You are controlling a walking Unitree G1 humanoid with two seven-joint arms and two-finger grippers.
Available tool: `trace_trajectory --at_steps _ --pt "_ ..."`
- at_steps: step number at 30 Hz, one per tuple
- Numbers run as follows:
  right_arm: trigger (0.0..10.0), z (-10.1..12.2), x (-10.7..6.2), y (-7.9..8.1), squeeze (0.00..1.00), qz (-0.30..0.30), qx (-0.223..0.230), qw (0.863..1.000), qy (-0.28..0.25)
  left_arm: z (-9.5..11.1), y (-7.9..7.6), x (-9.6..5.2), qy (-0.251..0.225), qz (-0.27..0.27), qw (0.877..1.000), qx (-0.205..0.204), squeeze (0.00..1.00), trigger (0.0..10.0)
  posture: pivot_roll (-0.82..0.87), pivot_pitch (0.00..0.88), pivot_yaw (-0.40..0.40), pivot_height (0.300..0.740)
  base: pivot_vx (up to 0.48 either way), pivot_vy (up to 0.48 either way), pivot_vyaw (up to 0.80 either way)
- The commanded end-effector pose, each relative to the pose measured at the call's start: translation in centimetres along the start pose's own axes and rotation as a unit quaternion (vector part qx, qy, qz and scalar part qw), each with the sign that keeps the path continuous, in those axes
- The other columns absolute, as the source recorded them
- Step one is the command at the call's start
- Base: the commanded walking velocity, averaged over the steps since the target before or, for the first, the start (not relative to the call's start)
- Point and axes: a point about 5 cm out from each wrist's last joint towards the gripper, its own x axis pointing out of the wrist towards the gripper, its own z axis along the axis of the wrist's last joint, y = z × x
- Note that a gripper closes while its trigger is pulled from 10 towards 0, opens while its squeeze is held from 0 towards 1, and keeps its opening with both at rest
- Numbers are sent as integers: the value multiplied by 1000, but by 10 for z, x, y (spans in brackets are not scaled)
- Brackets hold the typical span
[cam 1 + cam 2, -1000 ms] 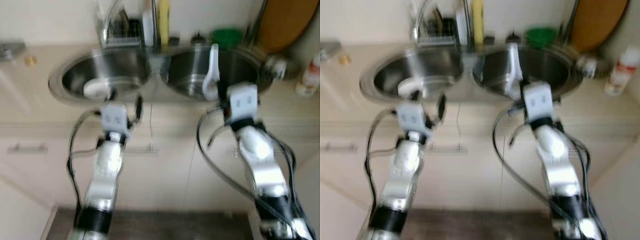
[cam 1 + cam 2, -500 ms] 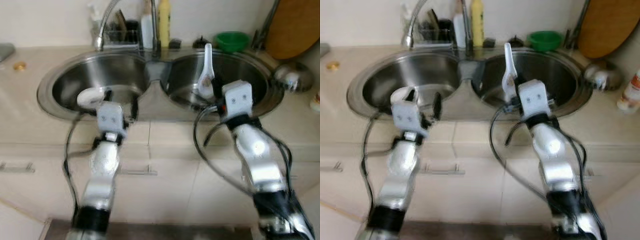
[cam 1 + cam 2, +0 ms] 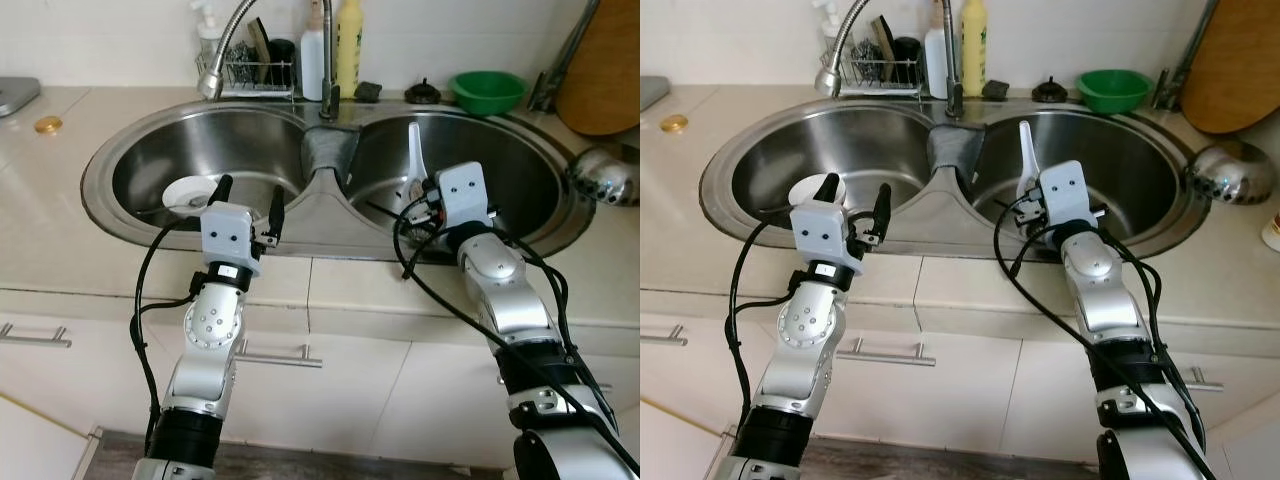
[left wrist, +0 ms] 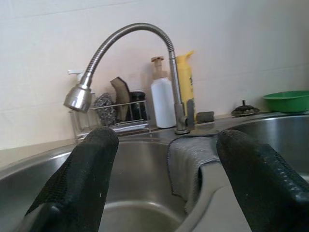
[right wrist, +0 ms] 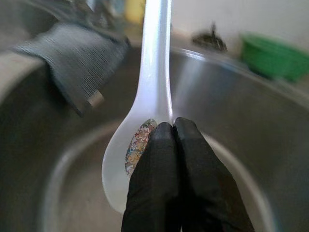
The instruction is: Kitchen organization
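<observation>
My right gripper [image 5: 169, 128] is shut on a white ceramic spoon [image 5: 149, 87] with a coloured pattern in its bowl. The spoon [image 3: 414, 160] stands upright over the right sink basin [image 3: 520, 170], its handle pointing up. My left gripper [image 3: 248, 195] is open at the near rim of the left basin [image 3: 150, 170], nothing between its fingers [image 4: 82, 179]. A small white dish [image 3: 185, 192] lies in the left basin just beyond the left fingers. A grey cloth [image 3: 328, 152] hangs over the divider between the basins.
A bent steel faucet [image 3: 232, 35] rises behind the sink beside a wire rack [image 3: 250, 72] with scrubbers and bottles. A green bowl [image 3: 487, 90], a wooden board [image 3: 605, 60] and a steel ladle [image 3: 600, 178] sit right. A bottle cap [image 3: 46, 124] lies left.
The camera has dipped and steadied, so the sink sits lower and sharper in view. Both grippers have come closer over the sink's near rim; the right still holds the spoon upright.
</observation>
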Motion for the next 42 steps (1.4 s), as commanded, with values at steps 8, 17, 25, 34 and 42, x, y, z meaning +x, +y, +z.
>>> trace_trajectory --at_steps 8,17,25,34,42 --pt "10000 -24 9 -19 0 -22 63 991 112 2 2 1 -2 1 1000 4 0 10000 -64 0 11 740 0 0 0" --pt "10000 -32 7 -16 1000 -10 75 990 115 1 -1 0 0 -2 1000 2 0 10000 -67 0 14 740 0 0 0" --pt "10000 -28 6 -17 1000 -5 64 994 91 0 -1 0 2 -3 1000 1 0 10000 -70 0 13 740 0 0 0" --pt "10000 8 1 -27 1000 -56 99 992 -59 -1 -1 -1 6 -2 1000 -4 0 10000 -69 0 13 740 0 0 0" --pt "10000 31 -21 -16 0 -70 94 978 -175 -1 -2 -2 11 -6 1000 -17 0 10000 -74 0 16 740 0 195 0"
